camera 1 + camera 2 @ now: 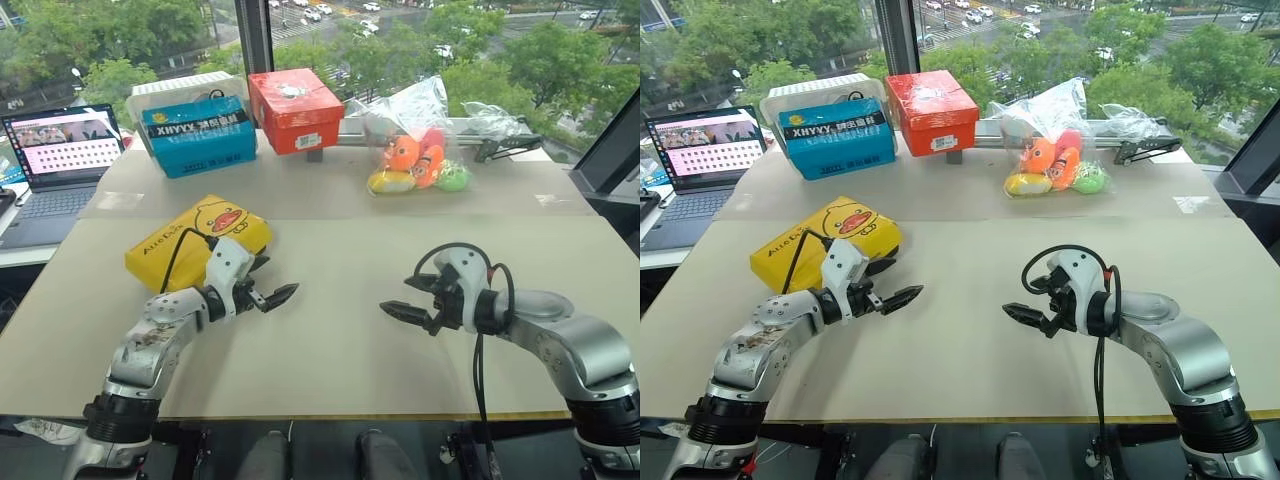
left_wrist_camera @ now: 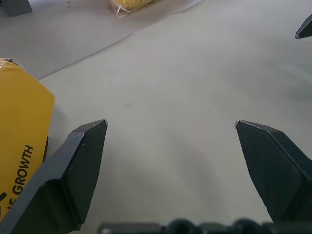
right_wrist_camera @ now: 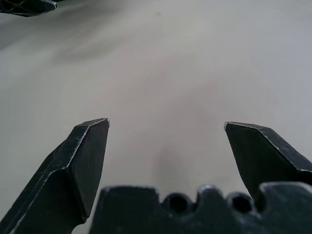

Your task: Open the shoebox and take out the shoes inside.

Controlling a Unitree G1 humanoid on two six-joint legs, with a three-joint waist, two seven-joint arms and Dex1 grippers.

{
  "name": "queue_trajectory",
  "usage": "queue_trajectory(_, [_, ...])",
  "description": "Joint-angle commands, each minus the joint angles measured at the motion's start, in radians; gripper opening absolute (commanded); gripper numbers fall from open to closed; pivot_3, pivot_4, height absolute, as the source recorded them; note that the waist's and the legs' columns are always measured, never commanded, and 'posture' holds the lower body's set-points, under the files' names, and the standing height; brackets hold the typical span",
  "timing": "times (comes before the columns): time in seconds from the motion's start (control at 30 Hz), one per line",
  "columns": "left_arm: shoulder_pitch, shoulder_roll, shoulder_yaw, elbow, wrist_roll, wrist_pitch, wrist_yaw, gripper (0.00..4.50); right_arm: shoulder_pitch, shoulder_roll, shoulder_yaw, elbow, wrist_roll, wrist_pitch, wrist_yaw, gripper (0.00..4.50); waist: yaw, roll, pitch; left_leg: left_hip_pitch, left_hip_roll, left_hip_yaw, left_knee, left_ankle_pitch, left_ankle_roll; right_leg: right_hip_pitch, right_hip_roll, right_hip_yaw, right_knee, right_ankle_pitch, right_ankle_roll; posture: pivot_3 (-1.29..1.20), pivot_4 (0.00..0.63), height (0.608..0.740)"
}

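Both grippers are hovering nearest of all, over the near half of the table (image 1: 340, 350): the left gripper (image 1: 272, 292) is pointing right with its black fingers spread wide and holding nothing, and the right gripper (image 1: 402, 312) is pointing left toward it, its fingers likewise spread wide and empty, with bare tabletop lying between the two. Just behind the left gripper, on the left side of the table, the shoebox (image 1: 190, 243) is lying flat with its duck-face lid closed, and a black cable from the left wrist is looping over its near edge. Nothing is standing between the left gripper and the shoebox. Farther back, a blue box (image 1: 198, 135) and a red-orange box (image 1: 295, 108) are sitting side by side along the far edge by the window, and a clear bag of plush toys (image 1: 415, 155) is resting to their right. A laptop (image 1: 60, 160) is standing open on a separate surface at the far left. The left wrist view is showing the shoebox's yellow side with dark lettering right beside one finger (image 2: 73, 170), apparently not touching, a closeness the head views are leaving unclear. The right wrist view is showing plain tabletop ahead of its fingers (image 3: 78, 165).
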Motion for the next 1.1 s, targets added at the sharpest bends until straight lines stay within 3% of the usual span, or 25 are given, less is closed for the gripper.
queue_trajectory(0.03, [-0.044,0.014,0.054,-0.059,-0.110,0.071,-0.039,4.50,-0.006,-0.015,-0.030,-0.035,0.027,-0.009,0.032,4.48,0.000,0.000,0.000,0.000,0.000,0.000,0.000,0.000,0.000,0.000,0.000,0.000,0.000,0.000,0.000,0.00,0.150,0.740])
queue_trajectory(0.1, [-0.144,0.044,0.181,-0.133,-0.330,0.215,-0.053,4.50,-0.063,-0.020,-0.063,-0.052,0.099,0.021,0.076,4.48,0.000,-0.002,0.001,0.000,0.001,0.000,0.000,0.000,0.000,-0.001,0.000,0.000,0.000,0.000,0.000,0.00,0.150,0.740])
queue_trajectory(0.17, [-0.211,0.076,0.248,-0.143,-0.417,0.279,-0.042,4.50,-0.111,-0.021,-0.070,-0.046,0.129,0.030,0.097,4.48,-0.003,-0.006,0.005,-0.001,0.002,-0.001,0.001,0.000,0.000,-0.002,0.001,-0.001,0.002,0.000,0.000,0.00,0.150,0.740])
queue_trajectory(0.37, [-0.240,0.255,0.283,-0.073,-0.316,0.236,-0.065,4.50,-0.242,-0.008,0.023,0.034,0.077,-0.009,0.144,4.48,-0.021,-0.006,0.004,0.006,0.003,0.003,-0.001,-0.001,0.001,0.003,0.002,0.002,0.001,-0.005,0.007,0.00,0.150,0.740])
queue_trajectory(0.43, [-0.228,0.296,0.302,-0.026,-0.271,0.190,-0.068,3.96,-0.281,0.011,0.046,0.067,0.063,-0.028,0.157,4.50,-0.021,-0.007,0.005,0.005,0.003,0.003,-0.001,-0.001,0.001,0.002,0.002,0.002,0.001,-0.004,0.005,0.00,0.150,0.740])
queue_trajectory(0.53, [-0.214,0.353,0.348,0.096,-0.203,0.110,-0.071,3.02,-0.362,0.078,0.093,0.143,0.024,-0.069,0.159,3.76,-0.030,-0.007,0.005,0.004,0.004,0.003,-0.001,-0.001,0.001,0.000,0.002,0.002,0.001,0.000,-0.001,0.00,0.150,0.740])
queue_trajectory(0.8, [-0.222,0.423,0.411,0.589,-0.031,-0.251,-0.090,0.04,-0.508,0.289,0.223,0.403,-0.175,-0.310,0.137,0.95,-0.024,-0.008,0.005,0.004,0.006,0.004,-0.002,-0.002,0.000,-0.003,0.003,0.001,0.002,0.001,-0.003,0.00,0.150,0.740])
queue_trajectory(0.9, [-0.292,0.442,0.398,0.857,0.050,-0.434,-0.053,0.00,-0.523,0.350,0.248,0.457,-0.222,-0.362,0.130,0.02,-0.020,-0.009,0.005,0.002,0.005,0.003,-0.002,-0.002,-0.001,-0.004,0.002,0.000,0.002,0.001,-0.003,0.00,0.150,0.740])
queue_trajectory(1.1, [-0.496,0.470,0.287,1.354,0.259,-0.720,0.120,0.00,-0.517,0.470,0.254,0.484,-0.259,-0.385,0.071,0.02,-0.011,-0.014,0.004,0.000,0.002,0.002,-0.002,-0.002,-0.001,-0.008,0.001,-0.002,0.004,0.002,-0.004,0.00,0.150,0.740])
